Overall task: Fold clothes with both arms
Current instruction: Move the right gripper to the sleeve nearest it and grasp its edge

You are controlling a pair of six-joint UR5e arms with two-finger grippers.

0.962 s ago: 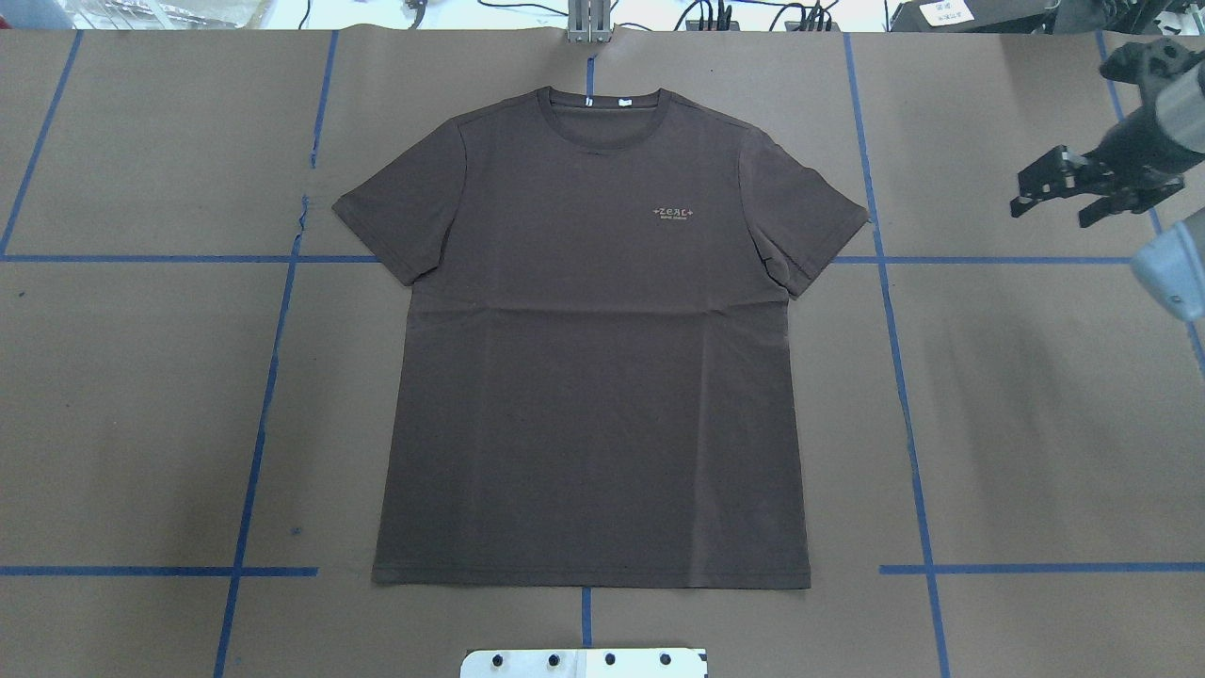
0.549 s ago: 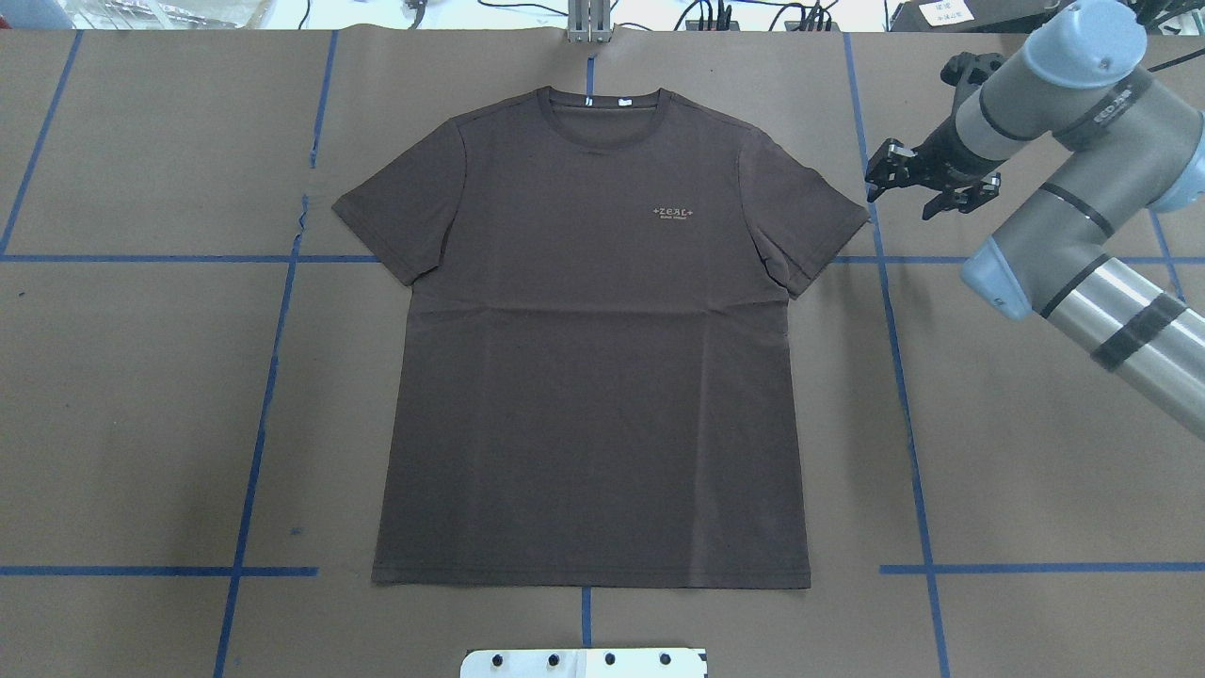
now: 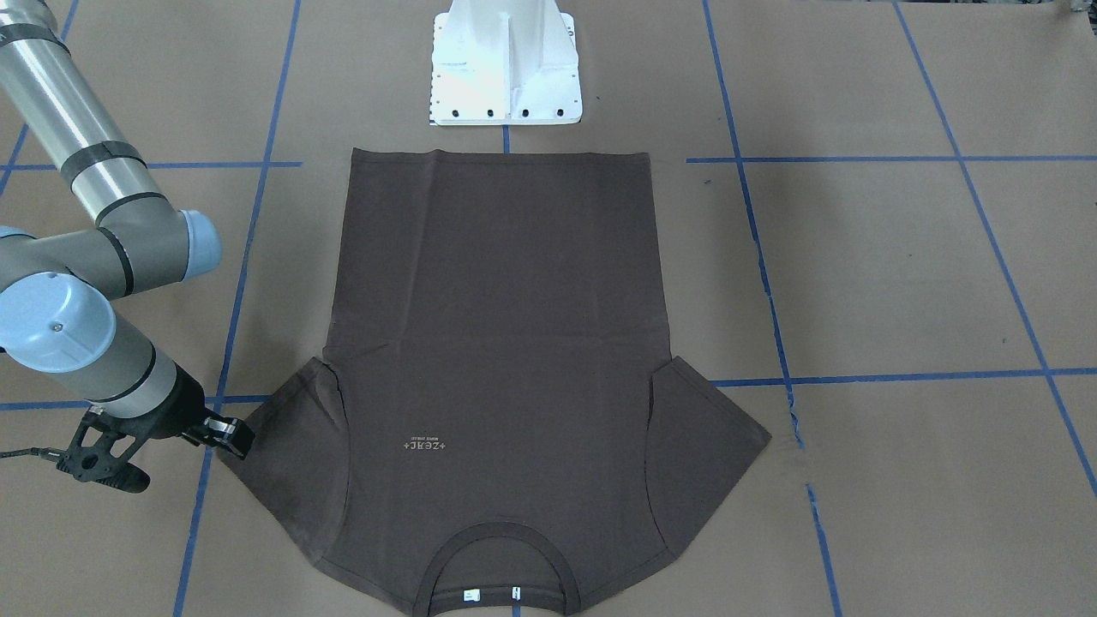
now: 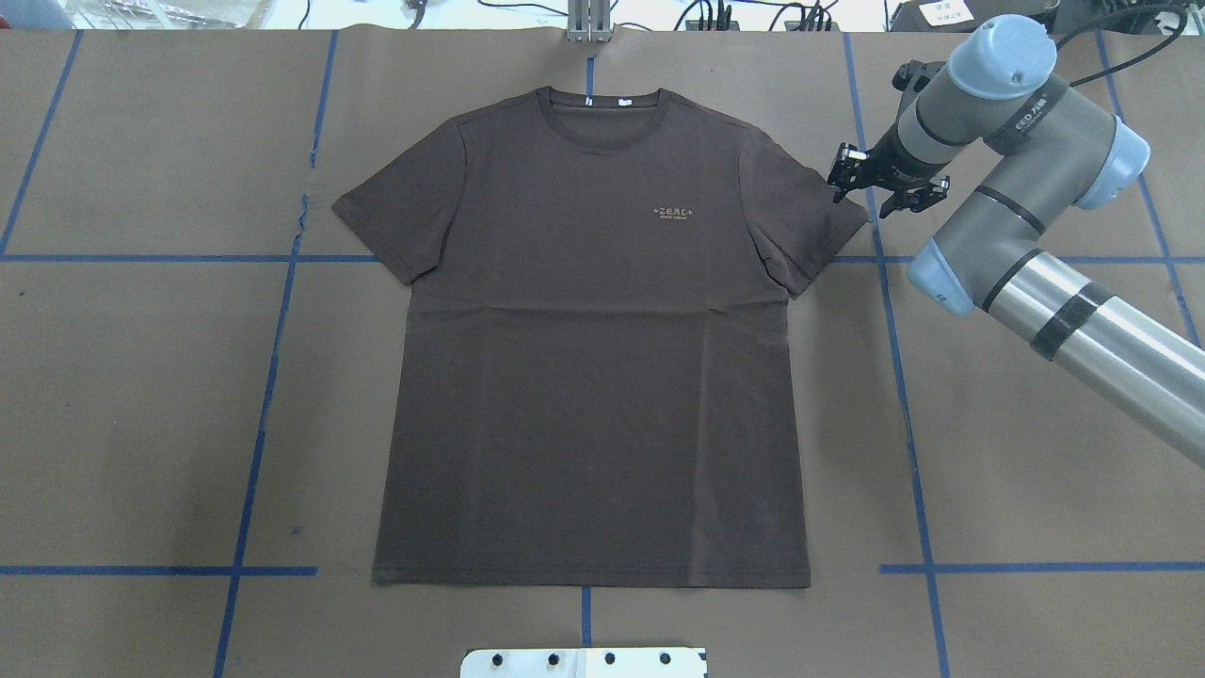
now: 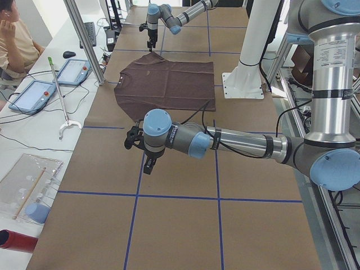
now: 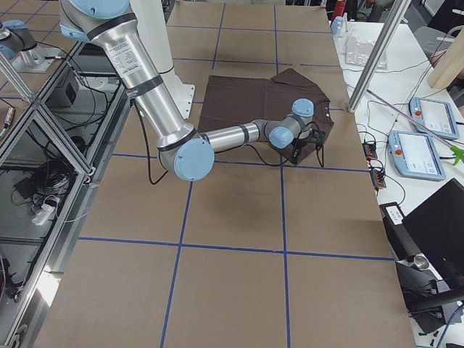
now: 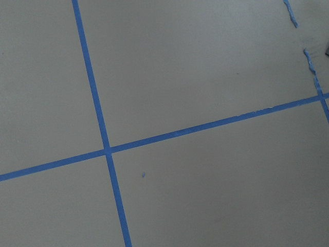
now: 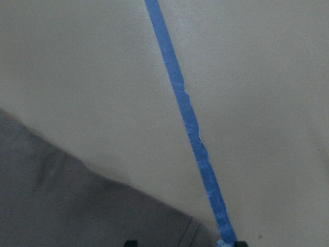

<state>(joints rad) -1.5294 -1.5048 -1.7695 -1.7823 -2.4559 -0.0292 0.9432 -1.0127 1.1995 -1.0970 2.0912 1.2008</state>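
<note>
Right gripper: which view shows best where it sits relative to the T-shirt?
Overhead exterior: the right gripper appears open, right at the sleeve edge of the T-shirt. The front-facing view shows it too, near the frame's edge. The side views show it small. Its own wrist view shows mostly bare table, with some cloth and blue tape.

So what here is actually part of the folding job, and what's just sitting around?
Part of the job:
brown T-shirt
right gripper, open beside the sleeve
left gripper, off to the side

Just around:
white pedestal
tablet
red cylinder
blue tape lines
</note>
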